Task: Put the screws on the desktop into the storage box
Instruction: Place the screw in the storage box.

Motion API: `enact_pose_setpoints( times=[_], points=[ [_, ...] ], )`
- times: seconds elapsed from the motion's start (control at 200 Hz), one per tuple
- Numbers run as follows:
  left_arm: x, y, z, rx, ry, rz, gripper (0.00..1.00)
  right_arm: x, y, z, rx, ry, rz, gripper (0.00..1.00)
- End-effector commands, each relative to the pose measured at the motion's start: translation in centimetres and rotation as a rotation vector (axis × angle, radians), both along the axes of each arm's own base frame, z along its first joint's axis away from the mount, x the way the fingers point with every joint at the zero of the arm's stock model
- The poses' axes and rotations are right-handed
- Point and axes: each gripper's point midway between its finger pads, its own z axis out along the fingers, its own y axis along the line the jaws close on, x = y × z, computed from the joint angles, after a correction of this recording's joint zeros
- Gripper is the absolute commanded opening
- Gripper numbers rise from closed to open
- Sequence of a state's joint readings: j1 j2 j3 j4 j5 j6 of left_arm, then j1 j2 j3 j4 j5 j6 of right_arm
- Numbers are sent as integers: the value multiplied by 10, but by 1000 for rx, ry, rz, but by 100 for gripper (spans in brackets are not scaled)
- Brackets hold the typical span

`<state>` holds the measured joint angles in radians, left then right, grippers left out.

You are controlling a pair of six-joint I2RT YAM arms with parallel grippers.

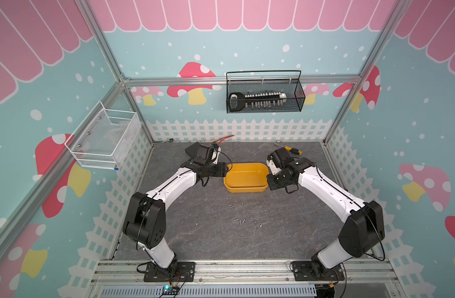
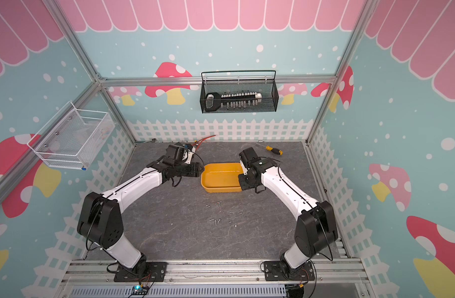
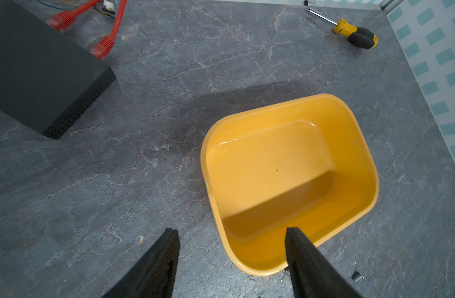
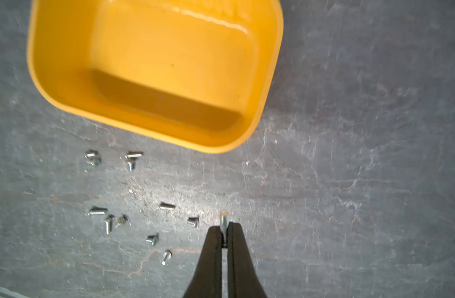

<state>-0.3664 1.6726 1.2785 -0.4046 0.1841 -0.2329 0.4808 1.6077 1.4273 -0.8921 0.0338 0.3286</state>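
A: Right hand?
B: Right hand [image 4: 224,228] is clenched on a screw [image 4: 223,219]. It's pinched between the fingertips, with the threaded end poking out past them. The hand is up off the bench [image 4: 350,180].
A: The rest?
B: The loose screws [image 4: 167,206] are scattered on the bench below that hand, off its fingertips on the side toward the left arm. The nearest one shows just beside the tips.
A: Look?
B: Around ten of them. Tiny, silver, short threaded shaft, small head. Most lie flat, and a few touch in pairs.
A: Box?
B: The box [image 4: 66,77] is ahead of the right fingertips, beyond the loose screws, and all of those sit outside it. It's yellow-orange, shallow, with rounded corners and a glossy inside. In both top views it sits between the two hands.
A: Left hand?
B: Left hand [image 3: 231,232] is released, fingers spread wide with nothing between them. One finger is over a corner of the box and the other over the bench. Can't tell if it touches the rim.
A: Anything else?
B: A screwdriver [image 3: 355,33] lies on the bench, well beyond the left hand, past the box.
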Motion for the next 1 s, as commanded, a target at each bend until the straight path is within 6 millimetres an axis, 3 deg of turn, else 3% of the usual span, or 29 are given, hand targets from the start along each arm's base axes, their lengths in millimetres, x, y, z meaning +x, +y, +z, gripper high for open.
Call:
enact_pose_setpoints(
  times=[0.0,0.22,0.245,0.415,0.675,0.996],
  points=[
    [5,9,22,-13,-62,47,69,17,13,-5,-19,9,29,0],
    [7,22,36,-8,-111,87,70,64,44,-20,22,-7,42,0],
    [7,23,37,-8,-112,91,70,69,49,-32,18,15,46,0],
    [8,27,39,-18,-114,98,70,95,67,-49,34,26,56,0],
    [8,27,36,-22,-107,96,70,107,83,-81,37,76,54,0],
    [9,26,32,-26,-98,92,69,115,86,-110,0,114,53,0]
  ],
)
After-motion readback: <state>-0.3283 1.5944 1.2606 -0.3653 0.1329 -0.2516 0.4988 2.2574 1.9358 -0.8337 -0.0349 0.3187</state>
